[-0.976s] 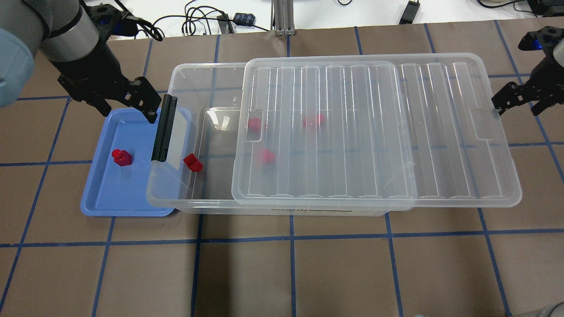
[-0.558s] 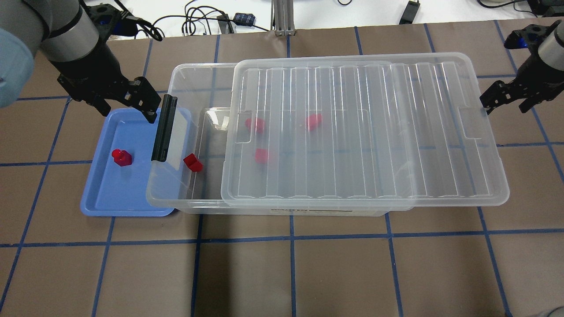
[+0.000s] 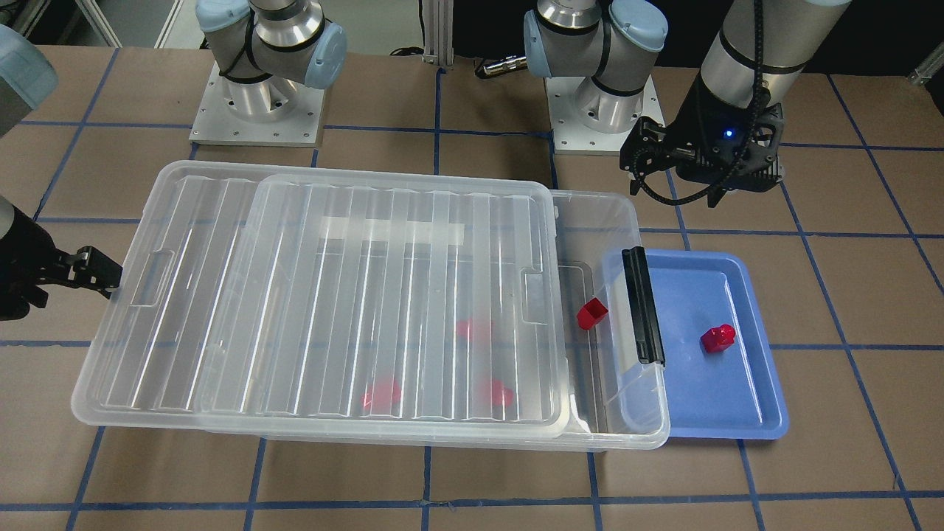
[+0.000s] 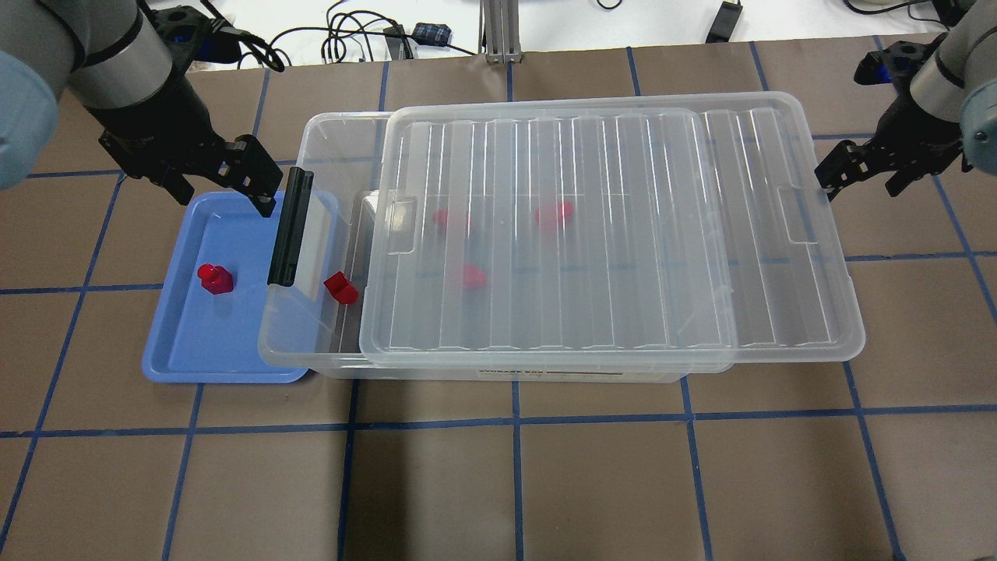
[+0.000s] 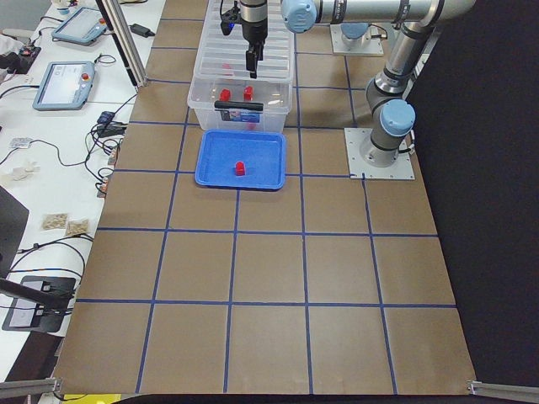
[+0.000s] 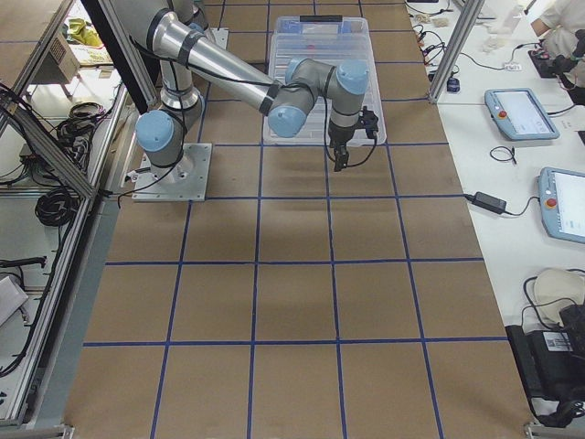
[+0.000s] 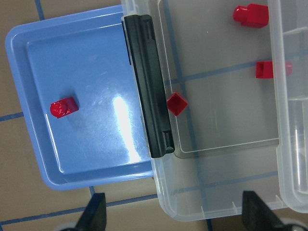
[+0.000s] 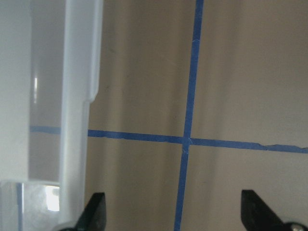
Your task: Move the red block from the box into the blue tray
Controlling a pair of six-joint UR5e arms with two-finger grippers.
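Red block (image 4: 215, 278) is down in the blue tray (image 4: 181, 347), out on the tray's open floor and apart from every rim; nothing touches it; the left fingers (image 7: 94, 216) hang up above, near the tray's far rim and the latch end of the box, spread wide with nothing between them; now the box (image 4: 498, 372) itself, a clear storage bin whose left end, with its black latch bar (image 4: 290, 227), overlaps the tray's right rim; the ribbed lid (image 4: 607, 234) lies on top but sits shifted toward the robot's right, so it overhangs that end and leaves a strip by the latch uncovered; in that open strip lies a wedge-shaped red block (image 4: 340, 287), close to the latch end; three more red blocks (image 4: 471, 276) show blurred through the lid, well inside the bin; over at the other end, the right fingers (image 8: 96, 214) are spread apart too, holding nothing, one of them just beside the lid's right-end edge; whether it touches the plastic I cannot tell; all of it rests on the brown tabletop (image 4: 545, 475) with its blue grid lines
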